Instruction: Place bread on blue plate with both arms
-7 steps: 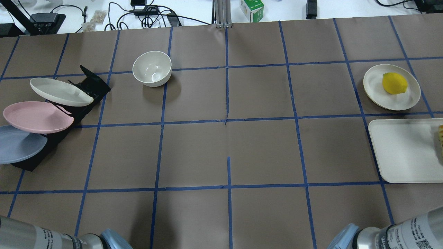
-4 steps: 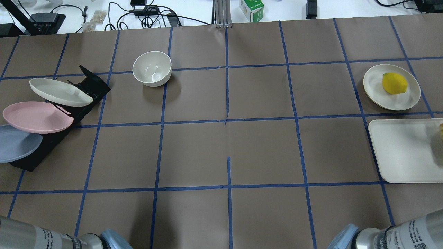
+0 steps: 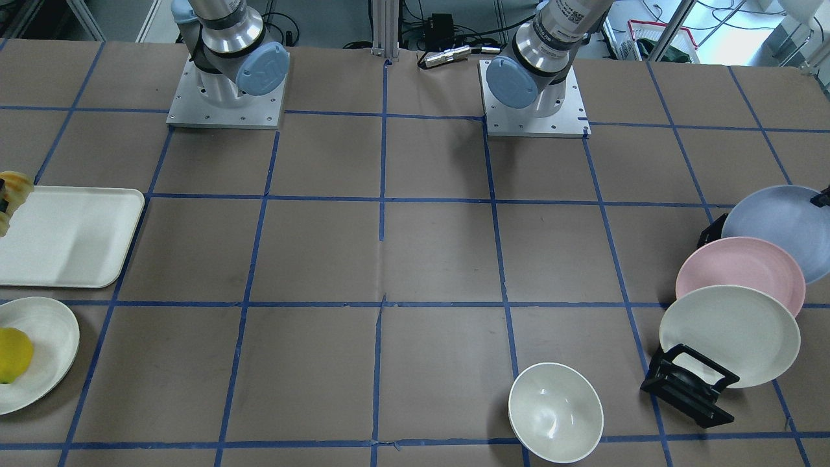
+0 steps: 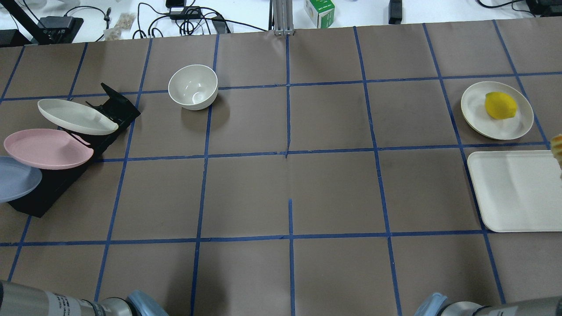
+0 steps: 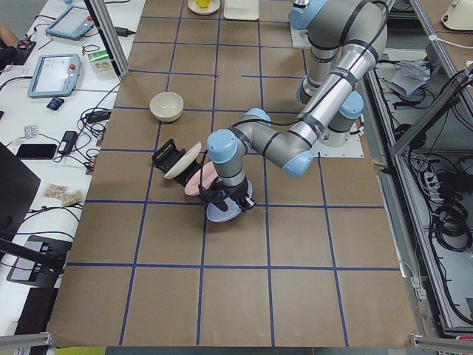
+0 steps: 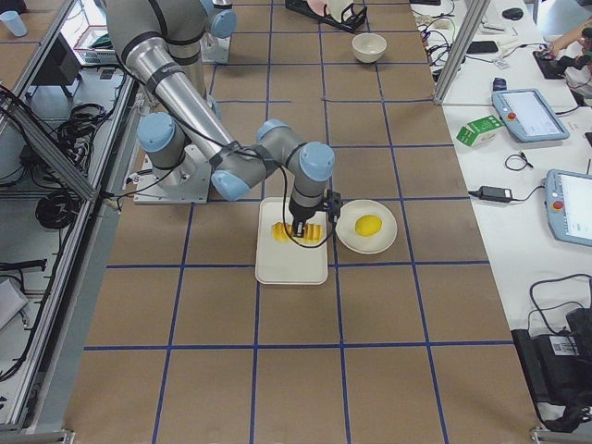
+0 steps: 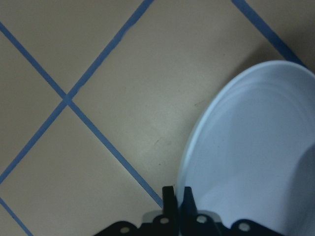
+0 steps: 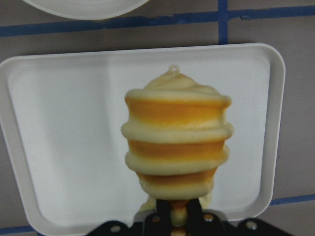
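Overhead exterior, left to right: blue plate (image 4: pixel 15 177), nine o'clock edge, rim pinched by left gripper (image 7: pixel 178 202); may tilt and slip (thin edge hold); bread (image 8: pixel 177 142), three o'clock, over tray (image 8: pixel 59 147), end pinched by right gripper (image 8: pixel 179 216); may sag, drop.

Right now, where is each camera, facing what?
Front: across the brown gridded table, facing left arm and right arm bases.
Overhead: behind the robot, looking down; shoulders show.
Left side: left arm near, at round blue plate.
Right side: right arm near, over rectangular white tray.
Left wrist: left tool grips that plate.
Right wrist: right tool holds ridged yellow bread.
Front and overhead share the white bowl.
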Robot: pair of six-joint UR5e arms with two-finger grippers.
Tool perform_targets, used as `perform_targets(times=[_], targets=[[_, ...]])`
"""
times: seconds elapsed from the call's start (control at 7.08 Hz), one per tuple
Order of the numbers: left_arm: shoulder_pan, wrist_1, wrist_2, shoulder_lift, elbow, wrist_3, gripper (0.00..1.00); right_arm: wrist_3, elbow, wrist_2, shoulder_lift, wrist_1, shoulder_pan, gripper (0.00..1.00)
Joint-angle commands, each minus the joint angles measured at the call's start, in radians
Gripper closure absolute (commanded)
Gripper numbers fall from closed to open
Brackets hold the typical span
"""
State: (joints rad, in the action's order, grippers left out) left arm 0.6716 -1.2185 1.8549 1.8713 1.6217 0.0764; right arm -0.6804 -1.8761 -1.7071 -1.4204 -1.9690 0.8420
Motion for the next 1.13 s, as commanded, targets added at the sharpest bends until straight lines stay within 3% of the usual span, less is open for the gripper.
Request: perform_targets(times=[0.0, 0.14, 0.28, 0.57, 0.99], targets=[[-0.003, -0.146, 0.038, -0.032, -0.078, 0.0, 1.0, 0.057, 0.0, 0.007, -0.083, 0.068, 0.13, 1.0], [-0.01, -0.186, 0.14, -0.044, -0.116, -0.001, 1.0, 0.085, 0.011, 0.004, -0.1, 0.068, 0.199, 1.0], [-0.033, -0.206, 0.17, -0.059, -0.14, 0.002, 1.0, 0.087, 0.04, 0.006, -0.113, 0.1, 0.228, 1.0], [-0.055, -0.321, 0.12, -0.127, -0.195, 0.035, 1.0, 0.166, 0.055, 0.053, -0.114, 0.148, 0.261, 1.0], [-0.015, -0.548, -0.335, -0.214, -0.235, 0.285, 1.0, 0.17, 0.057, 0.053, -0.114, 0.167, 0.281, 1.0]])
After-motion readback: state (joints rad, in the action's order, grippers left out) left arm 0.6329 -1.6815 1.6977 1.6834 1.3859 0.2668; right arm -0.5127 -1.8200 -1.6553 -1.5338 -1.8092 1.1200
